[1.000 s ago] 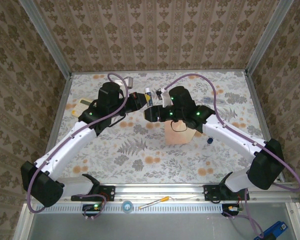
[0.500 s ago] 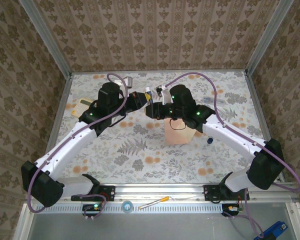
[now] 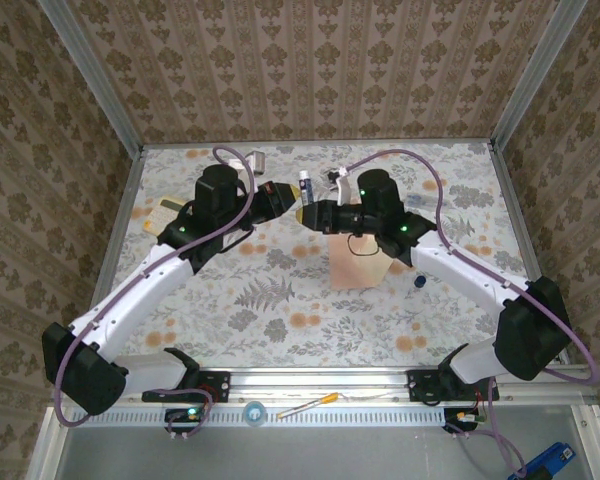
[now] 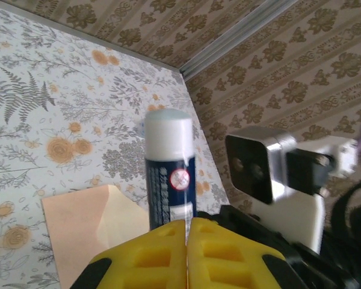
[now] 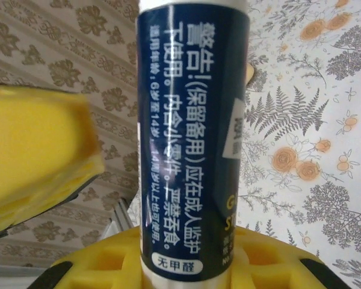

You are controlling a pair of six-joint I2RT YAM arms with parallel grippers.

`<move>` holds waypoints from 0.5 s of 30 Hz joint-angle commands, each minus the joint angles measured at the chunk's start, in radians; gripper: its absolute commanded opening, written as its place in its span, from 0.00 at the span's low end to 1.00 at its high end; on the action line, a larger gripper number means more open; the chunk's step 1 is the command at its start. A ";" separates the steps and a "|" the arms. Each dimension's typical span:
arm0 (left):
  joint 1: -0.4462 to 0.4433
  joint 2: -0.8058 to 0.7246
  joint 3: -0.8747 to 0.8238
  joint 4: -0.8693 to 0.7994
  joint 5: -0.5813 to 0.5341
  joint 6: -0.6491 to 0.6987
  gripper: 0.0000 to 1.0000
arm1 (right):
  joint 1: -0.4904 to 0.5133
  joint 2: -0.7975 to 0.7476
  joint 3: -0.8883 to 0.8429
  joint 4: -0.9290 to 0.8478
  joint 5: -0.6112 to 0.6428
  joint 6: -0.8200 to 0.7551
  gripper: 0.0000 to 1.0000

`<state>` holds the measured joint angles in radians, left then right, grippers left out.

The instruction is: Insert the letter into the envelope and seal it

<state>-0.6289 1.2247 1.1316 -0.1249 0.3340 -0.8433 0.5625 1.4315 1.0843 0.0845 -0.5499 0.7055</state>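
Covering the table (image 3: 270, 300) was a floral cloth, walled by patterned wallpaper (image 3: 310, 70); the envelope (image 3: 358, 265) lay flat on it beneath the right arm. The right gripper (image 5: 189, 256) was clamped on an upright glue stick (image 5: 192, 120), its Chinese print legible from that wrist. The left wrist view showed the left gripper (image 4: 186, 235) with fingers pressed together.

Envelope (image 3: 358, 268): one salmon-pink paper rectangle. You'll find it lying flat on the surface (image 3: 280, 320), right of centre. Pointed flap at one end.
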 commanded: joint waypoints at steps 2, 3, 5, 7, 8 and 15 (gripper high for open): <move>-0.006 -0.037 -0.017 0.033 0.028 -0.016 0.08 | -0.037 -0.026 -0.036 0.195 -0.132 0.103 0.25; -0.006 -0.037 -0.018 0.033 0.027 -0.017 0.09 | -0.042 -0.026 -0.038 0.197 -0.136 0.106 0.24; -0.006 -0.038 -0.022 0.033 0.026 -0.017 0.09 | -0.048 -0.027 -0.035 0.174 -0.134 0.096 0.24; -0.005 -0.036 -0.022 0.033 0.026 -0.017 0.08 | -0.048 -0.031 -0.034 0.157 -0.132 0.085 0.24; -0.004 -0.036 -0.022 0.029 0.025 -0.014 0.08 | -0.049 -0.032 -0.035 0.151 -0.131 0.082 0.24; 0.046 -0.036 0.015 -0.043 0.066 0.059 0.20 | -0.054 -0.059 -0.043 0.113 -0.142 0.058 0.23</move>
<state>-0.6083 1.2152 1.1252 -0.1360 0.3622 -0.8284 0.5148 1.4254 1.0515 0.1921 -0.6636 0.7818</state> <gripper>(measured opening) 0.181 0.252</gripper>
